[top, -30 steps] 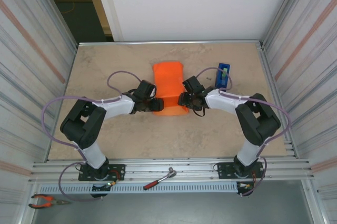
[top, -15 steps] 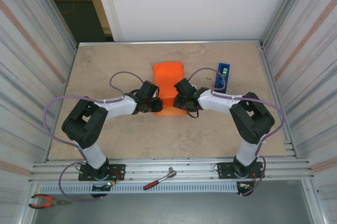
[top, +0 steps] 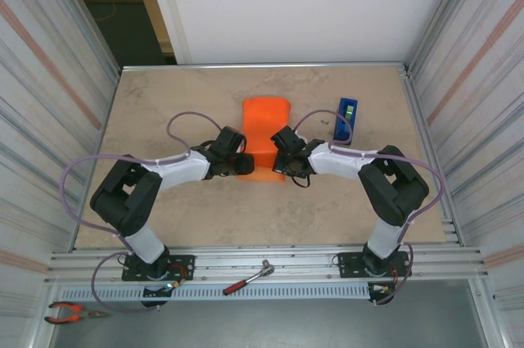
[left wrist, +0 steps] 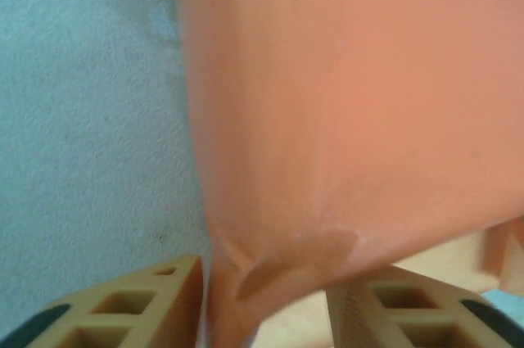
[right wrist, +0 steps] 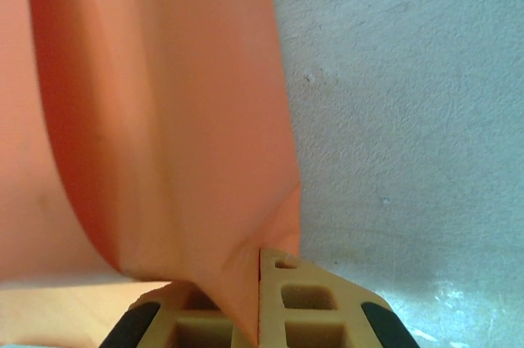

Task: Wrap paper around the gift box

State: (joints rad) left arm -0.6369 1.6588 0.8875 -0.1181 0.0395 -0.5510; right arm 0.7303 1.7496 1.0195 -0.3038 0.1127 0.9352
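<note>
Beige stone-look table [top: 164, 119] | thin orange paper sheet [top: 268, 131] lay mid-table, long axis near-to-far edge, over small pale pink gift box [left wrist: 446, 259] | your right gripper [top: 282, 164] pinched its near-right corner; left gripper [top: 244, 165] straddled near-left, fingers spread.

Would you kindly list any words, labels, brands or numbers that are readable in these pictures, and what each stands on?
None can be read.
The paper is plain orange, with no print.
The blue tape dispenser is too small for any marking to be made out.

Paper [top: 266, 127] between left claw [top: 246, 165] and right claw [top: 281, 164]; dispenser [top: 346, 119] farther right.
</note>
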